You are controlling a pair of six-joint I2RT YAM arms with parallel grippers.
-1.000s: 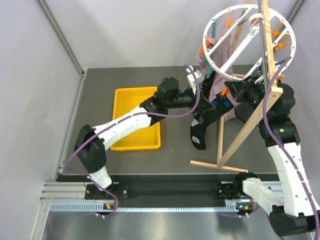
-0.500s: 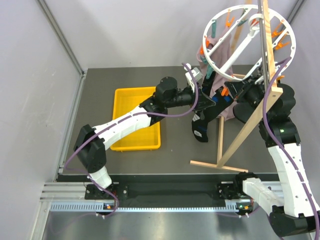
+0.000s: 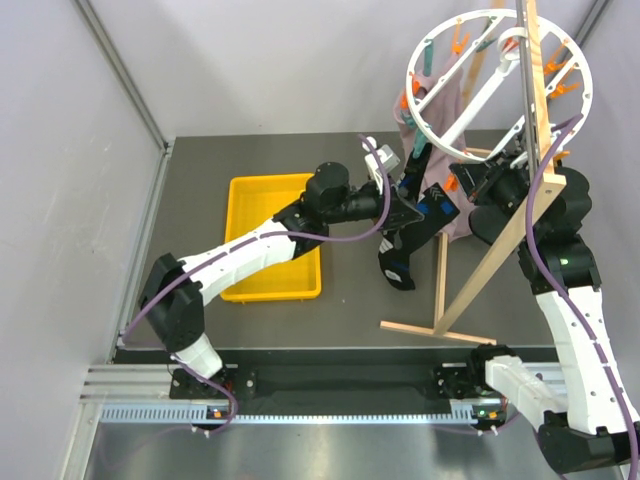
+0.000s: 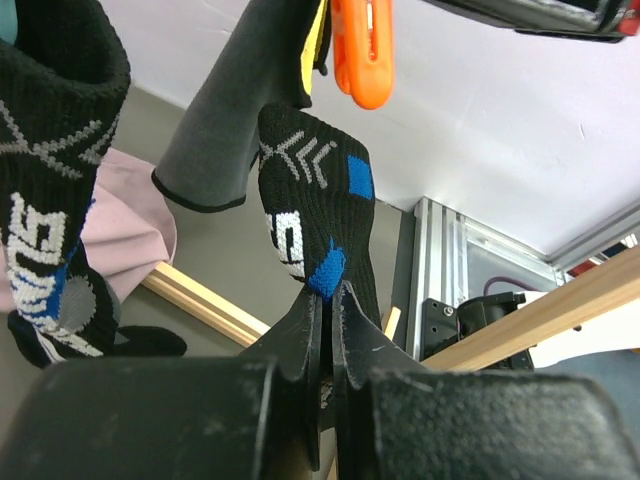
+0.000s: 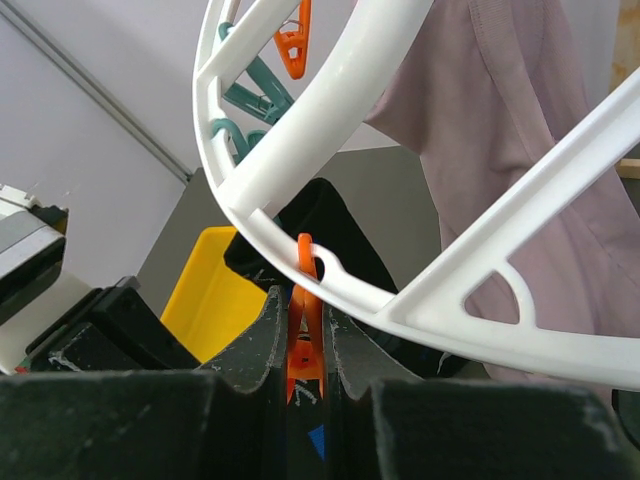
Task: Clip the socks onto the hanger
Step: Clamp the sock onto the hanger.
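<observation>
Our left gripper (image 4: pixel 328 300) is clenched on a long black sock with grey chevrons and blue patches (image 4: pixel 312 210), cuff poking past the fingers and foot trailing down. The orange plastic clip (image 4: pixel 362 50) lies just above the cuff, slightly right. Our right gripper (image 5: pixel 305 315), the nearer one, pinches what we judge the same clip under the round white plastic hanger ring (image 5: pixel 300 130), so the cuff needs to go up

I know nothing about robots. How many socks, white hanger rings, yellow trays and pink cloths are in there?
Socks: 2
White hanger ring: 1
Yellow tray: 1
Pink cloth: 1
Total: 5
</observation>
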